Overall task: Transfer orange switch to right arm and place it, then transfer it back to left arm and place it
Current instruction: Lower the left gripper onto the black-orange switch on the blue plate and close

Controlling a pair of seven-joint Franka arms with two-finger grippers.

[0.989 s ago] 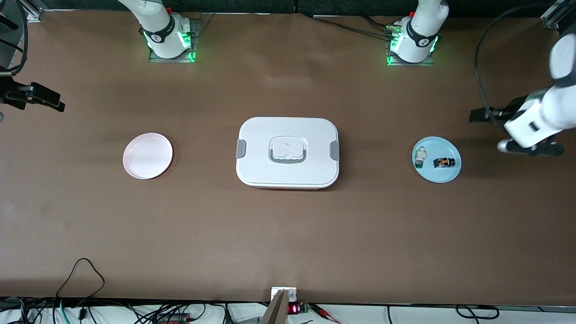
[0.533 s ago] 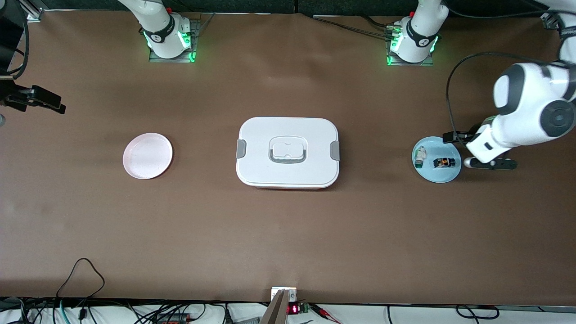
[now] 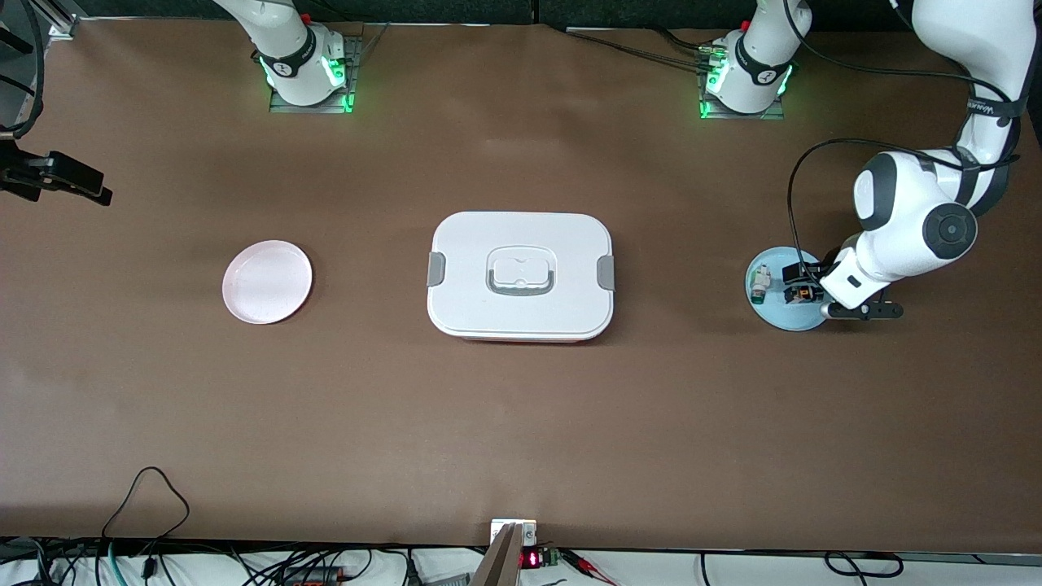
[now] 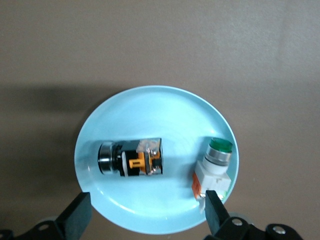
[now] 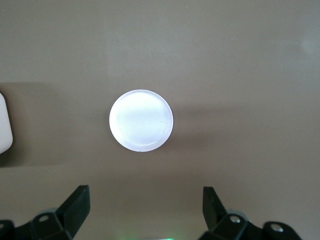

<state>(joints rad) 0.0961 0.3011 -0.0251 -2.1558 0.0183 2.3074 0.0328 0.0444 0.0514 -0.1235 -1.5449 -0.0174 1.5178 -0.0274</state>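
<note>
Left gripper (image 4: 145,220) is held over the light blue plate (image 3: 769,313) with its fingers (image 4: 75,220) spread wide, nothing pinched; the orange switch (image 4: 131,158) lies on its side in that plate, beside a small white component with a green end (image 4: 214,167). Toward the middle of the table (image 3: 521,423) the box (image 3: 521,275) is seen, lid on. A pink plate (image 5: 141,120) sits toward the right arm's end, the right gripper (image 5: 145,212) hanging over it, fingers spread, empty

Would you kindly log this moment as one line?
left gripper: open over orange switch | right gripper: open, waiting | box: untouched
</note>
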